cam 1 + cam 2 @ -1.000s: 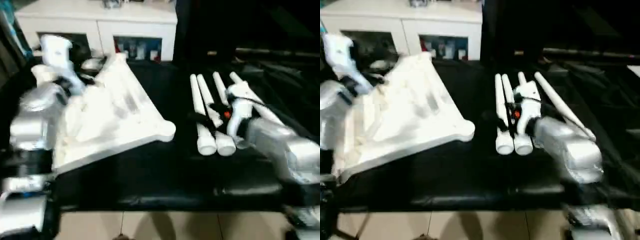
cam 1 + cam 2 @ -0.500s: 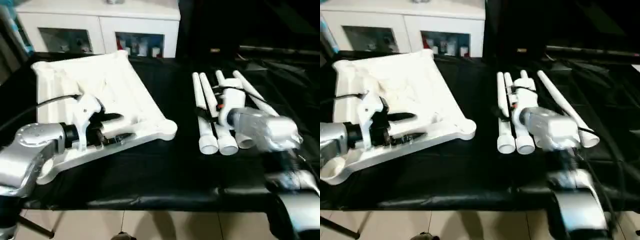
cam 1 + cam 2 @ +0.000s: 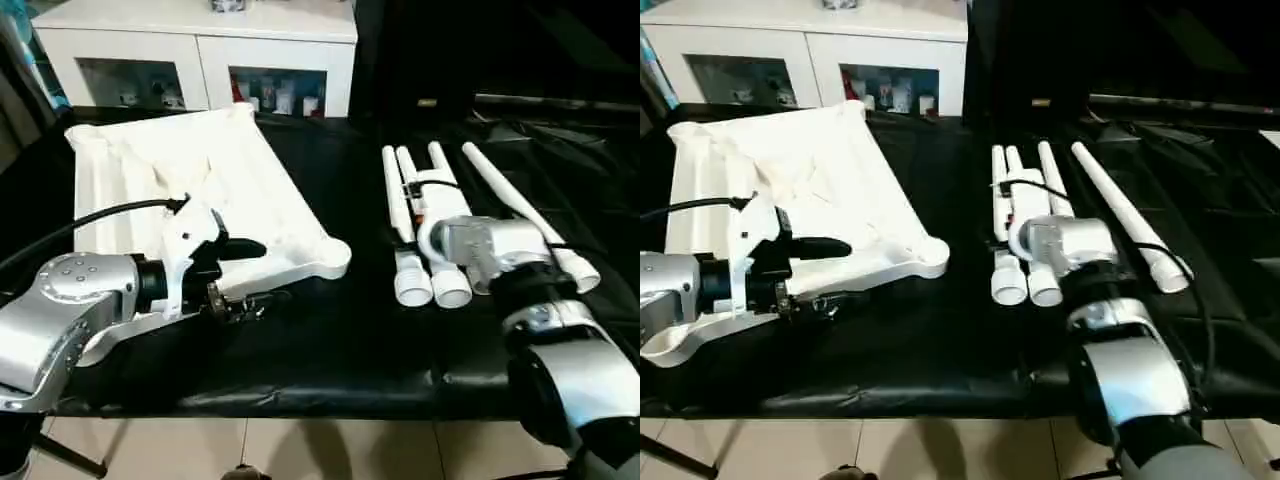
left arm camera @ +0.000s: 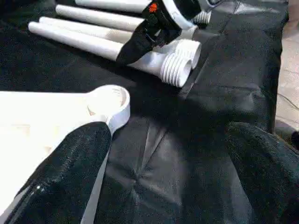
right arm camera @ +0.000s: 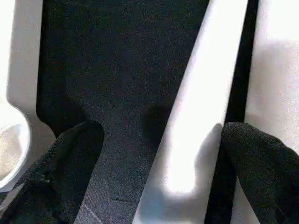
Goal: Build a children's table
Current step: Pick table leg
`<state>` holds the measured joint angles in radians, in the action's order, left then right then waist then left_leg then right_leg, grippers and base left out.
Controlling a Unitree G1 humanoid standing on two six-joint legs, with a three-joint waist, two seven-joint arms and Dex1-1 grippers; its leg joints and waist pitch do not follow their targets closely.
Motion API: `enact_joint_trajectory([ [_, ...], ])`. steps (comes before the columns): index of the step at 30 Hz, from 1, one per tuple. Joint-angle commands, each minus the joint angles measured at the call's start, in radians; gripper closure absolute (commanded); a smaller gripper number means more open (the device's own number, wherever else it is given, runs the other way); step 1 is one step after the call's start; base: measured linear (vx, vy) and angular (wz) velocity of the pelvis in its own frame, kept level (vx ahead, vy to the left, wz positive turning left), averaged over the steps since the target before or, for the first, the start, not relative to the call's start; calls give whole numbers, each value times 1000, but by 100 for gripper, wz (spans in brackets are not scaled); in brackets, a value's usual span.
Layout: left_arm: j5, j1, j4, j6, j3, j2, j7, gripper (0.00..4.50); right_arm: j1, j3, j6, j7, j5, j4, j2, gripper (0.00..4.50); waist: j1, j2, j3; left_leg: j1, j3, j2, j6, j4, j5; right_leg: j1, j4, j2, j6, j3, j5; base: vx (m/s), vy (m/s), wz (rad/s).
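Table parts for the children's table are spread over a black cloth [image 3: 340,350]: the white tabletop [image 3: 190,190] lies underside up on the robot's left, and four white legs [image 3: 412,215] lie side by side on its right, well apart from the top. The left gripper [image 3: 245,272] is held with its two black fingers [image 4: 60,179] spread wide and nothing between them; one finger is seen over the near long edge of the tabletop, the other over bare cloth, and the rounded corner socket [image 4: 110,100] of the top is seen just ahead of them in the left wrist view. Whether a finger touches the top cannot be told. The right gripper [image 5: 159,154] is likewise held wide apart and empty, its fingers [image 5: 261,163] poised over the row of legs, with one leg [image 5: 196,126] seen passing between them and the cloth beneath; contact cannot be judged. The threaded ends [image 4: 177,67] of the legs are pointed toward the near edge of the cloth. The silver right forearm [image 3: 500,250] reaches in from the near right corner, and the silver left forearm [image 3: 70,300] is seen beside the top's near edge. A white cabinet [image 3: 200,60] with glass-fronted compartments is seen behind the work surface, and pale floor tiles [image 3: 330,450] below its front edge.
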<state>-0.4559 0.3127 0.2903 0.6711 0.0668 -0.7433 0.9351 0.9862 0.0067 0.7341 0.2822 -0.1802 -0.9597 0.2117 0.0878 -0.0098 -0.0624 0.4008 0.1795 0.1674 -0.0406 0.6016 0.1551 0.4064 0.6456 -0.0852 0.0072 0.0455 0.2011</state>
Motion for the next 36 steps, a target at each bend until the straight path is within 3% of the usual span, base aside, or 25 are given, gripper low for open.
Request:
enact_joint_trajectory([
  [1, 5, -5, 15, 7, 11, -15, 10, 3, 19, -7, -7, 21, 14, -33, -1, 0, -3, 9, 72, -27, -13, 44, -88, -73, 261, -38, -70, -47, -201, -40, 151, 0, 0, 0],
  [2, 3, -3, 17, 12, 12, -16, 11, 3, 29, -9, -17, 32, 16, -65, -6, 0, -1, 18, 72, -29, -14, 44, -91, -73, 269, -36, -69, -48, -200, -41, 156, 0, 0, 0],
  [4, -2, 2, 18, 19, 18, -20, 17, 3, 43, 3, -31, 25, 36, -113, -8, 0, -3, 20, 72, -31, -15, 45, -103, -73, 292, -34, -70, -48, -206, -40, 174, 0, 0, 0],
  [11, 0, 4, 22, 26, 25, -14, 14, 3, 67, 8, -14, 14, 51, -181, -14, 0, -3, 17, 73, -30, -15, 47, -108, -73, 294, -36, -68, -46, -212, -40, 158, 0, 0, 0],
  [36, -12, 25, 16, 44, 9, 34, -30, 0, 103, -127, -73, -27, 7, -300, -2, 208, -1, 9, 73, -29, -11, 48, -94, -70, 274, -36, -68, -46, -209, -40, 165, 0, 0, 0],
])
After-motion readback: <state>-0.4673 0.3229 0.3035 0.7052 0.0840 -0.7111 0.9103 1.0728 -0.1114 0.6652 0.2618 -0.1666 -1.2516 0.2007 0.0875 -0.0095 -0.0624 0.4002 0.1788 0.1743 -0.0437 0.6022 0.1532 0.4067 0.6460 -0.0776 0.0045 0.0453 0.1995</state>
